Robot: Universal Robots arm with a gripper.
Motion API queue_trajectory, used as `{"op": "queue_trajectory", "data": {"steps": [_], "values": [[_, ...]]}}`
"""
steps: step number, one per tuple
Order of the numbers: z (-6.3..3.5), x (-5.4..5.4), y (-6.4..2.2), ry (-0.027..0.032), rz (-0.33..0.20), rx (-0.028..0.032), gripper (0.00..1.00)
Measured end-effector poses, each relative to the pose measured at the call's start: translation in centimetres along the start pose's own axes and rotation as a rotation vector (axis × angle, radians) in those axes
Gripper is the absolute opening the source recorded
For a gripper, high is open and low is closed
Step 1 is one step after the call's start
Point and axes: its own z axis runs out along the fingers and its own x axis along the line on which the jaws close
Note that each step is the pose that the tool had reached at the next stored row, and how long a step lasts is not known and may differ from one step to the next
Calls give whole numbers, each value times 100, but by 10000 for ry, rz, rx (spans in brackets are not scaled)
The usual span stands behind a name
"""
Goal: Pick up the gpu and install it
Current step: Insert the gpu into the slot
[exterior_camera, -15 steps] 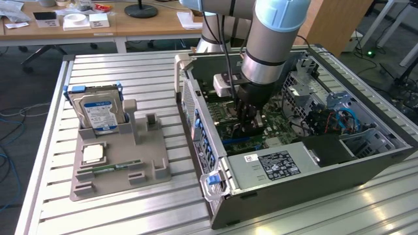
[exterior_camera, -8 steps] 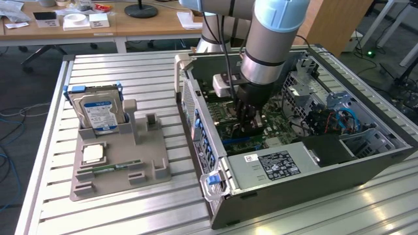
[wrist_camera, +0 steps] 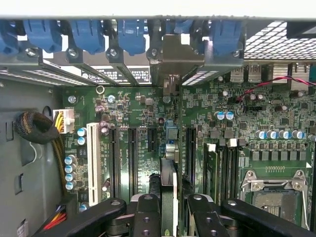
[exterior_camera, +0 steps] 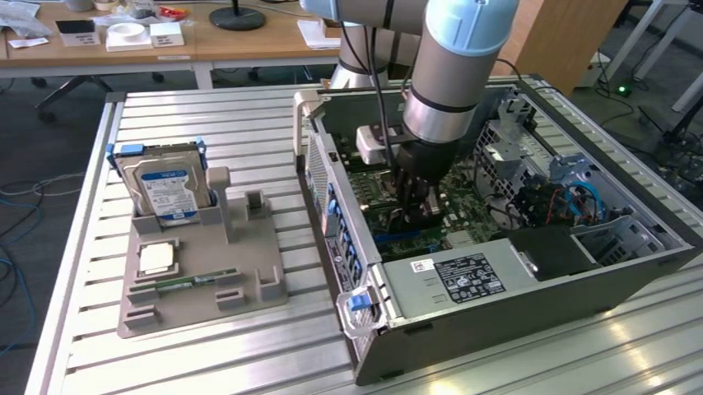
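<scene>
Inside an open computer case (exterior_camera: 615,284) lying on a slatted metal worktop (exterior_camera: 220,354), a robot arm reaches down over the motherboard (wrist_camera: 148,118), its gripper (exterior_camera: 416,216) closed on the gpu (wrist_camera: 168,197). The wrist view looks straight along the card, seen edge-on as a thin upright strip clamped between the two black fingers (wrist_camera: 147,217), with its silver bracket (wrist_camera: 173,64) reaching up to the row of blue slot latches (wrist_camera: 131,37) at the case's rear wall. The card stands among the long black expansion slots (wrist_camera: 132,158); whether it is fully seated cannot be told.

The gpu looks light, stiff and flat, but fragile: a circuit board with a cooler on it that likely tolerates little bending or sideways force, best gripped across its flat faces near the upper edge, as here.

The exterior view adds what the wrist camera misses: a grey fixture tray (exterior_camera: 197,288) at its left, holding a hard drive (exterior_camera: 167,189) upright and a memory stick (exterior_camera: 193,282) standing on its long edge. There the arm hides the card itself.
</scene>
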Motion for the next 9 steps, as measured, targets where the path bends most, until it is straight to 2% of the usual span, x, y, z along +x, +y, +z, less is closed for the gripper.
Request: {"op": "queue_trajectory", "data": {"steps": [9], "values": [[27,0,2,0,2,0,26]]}}
